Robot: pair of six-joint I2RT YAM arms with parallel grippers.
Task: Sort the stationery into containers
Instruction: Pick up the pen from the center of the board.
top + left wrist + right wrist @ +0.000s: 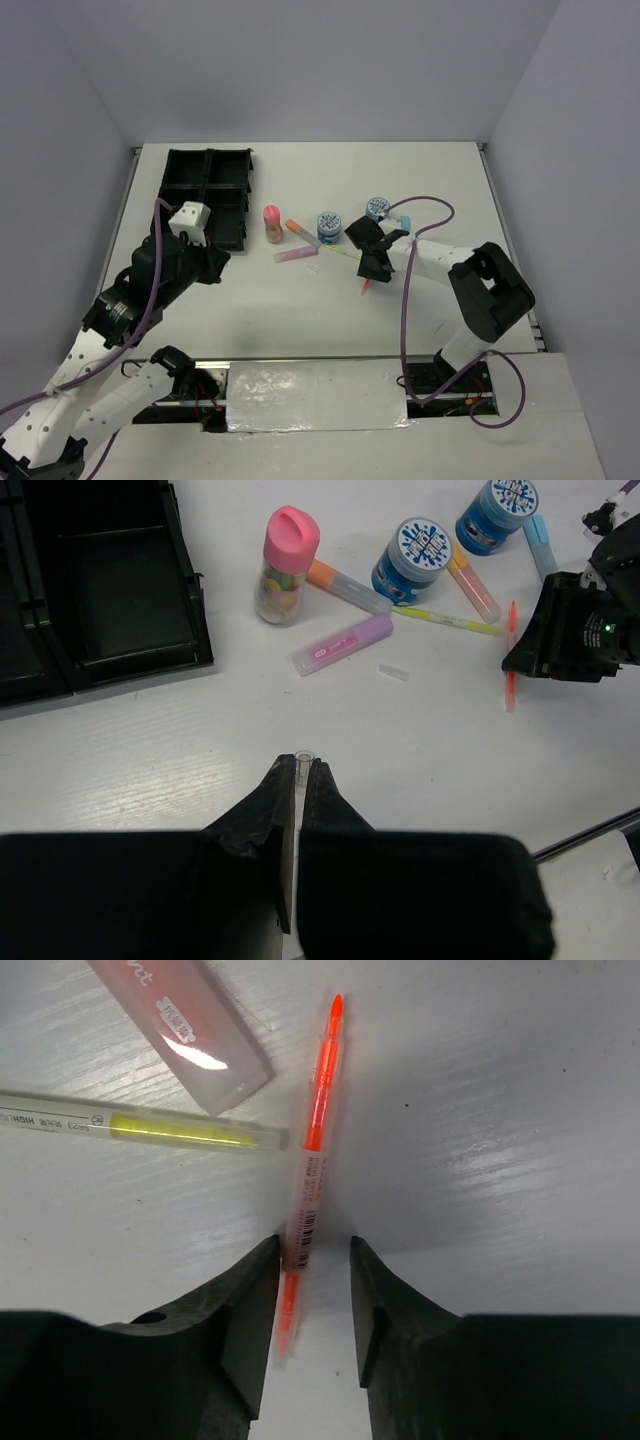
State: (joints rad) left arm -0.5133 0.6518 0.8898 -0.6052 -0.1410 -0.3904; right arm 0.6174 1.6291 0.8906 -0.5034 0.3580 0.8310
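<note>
White wood-grain tabletop (300,320), pale grey walls (300,60) on three sides. Nearest, left gripper (301,765) hangs high, jaws pressed nearly together; tiny clear bit at the tips, can't tell what. Right gripper (312,1245) is spread apart, fingers either side of thin orange pen (318,1110), which lies flat w/ a barcode on the barrel. Thin yellow-green pen (150,1127) ends just beside it; print approx "HIGHLIG…". Beyond: lilac-pink marker (345,645), orange marker (345,587), two round blue-patterned tins (422,555), light-blue marker (541,542). Pink-capped clear tube (283,565) stands upright, coloured bits inside. Far left, black plastic four-compartment tray (208,152), apart from all stationery.
</note>
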